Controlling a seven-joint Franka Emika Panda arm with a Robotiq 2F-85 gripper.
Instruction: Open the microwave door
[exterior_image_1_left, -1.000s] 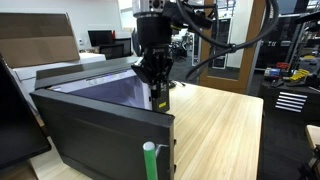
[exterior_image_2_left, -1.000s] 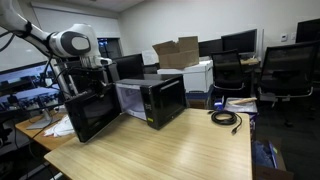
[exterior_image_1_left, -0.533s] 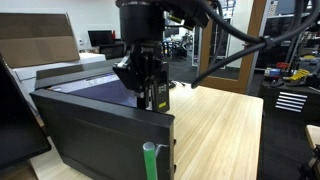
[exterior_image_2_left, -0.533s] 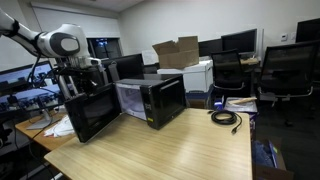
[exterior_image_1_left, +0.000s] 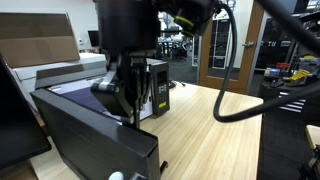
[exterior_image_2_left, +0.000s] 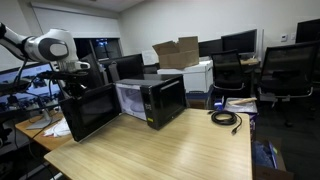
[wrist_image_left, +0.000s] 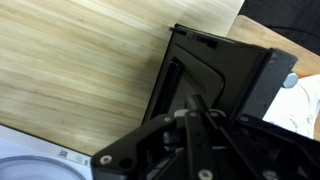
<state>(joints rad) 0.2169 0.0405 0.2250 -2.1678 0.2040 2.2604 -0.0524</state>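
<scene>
The microwave (exterior_image_2_left: 160, 100) stands on the wooden table, its pale cavity facing the camera (exterior_image_1_left: 75, 85). The microwave door (exterior_image_2_left: 92, 112) is a flat dark panel, swung wide open to the side. It fills the foreground in an exterior view (exterior_image_1_left: 90, 140), where only a pale tip of its edge strip shows at the bottom. My gripper (exterior_image_1_left: 128, 100) sits at the door's top edge, and it also shows small in an exterior view (exterior_image_2_left: 72, 78). In the wrist view the gripper (wrist_image_left: 200, 108) is a dark mass over the door (wrist_image_left: 215, 70). Its fingers are too dark to read.
A brown cardboard box (exterior_image_2_left: 178, 50) sits on a white unit (exterior_image_2_left: 200, 72) behind the microwave. A black cable (exterior_image_2_left: 225, 118) lies on the table (exterior_image_2_left: 170, 145). Papers (exterior_image_2_left: 55, 125) lie beyond the open door. Office chairs (exterior_image_2_left: 285, 70) stand beyond the table.
The door has swung further open, away from the cavity. My arm has moved with its top edge, toward the camera side.
</scene>
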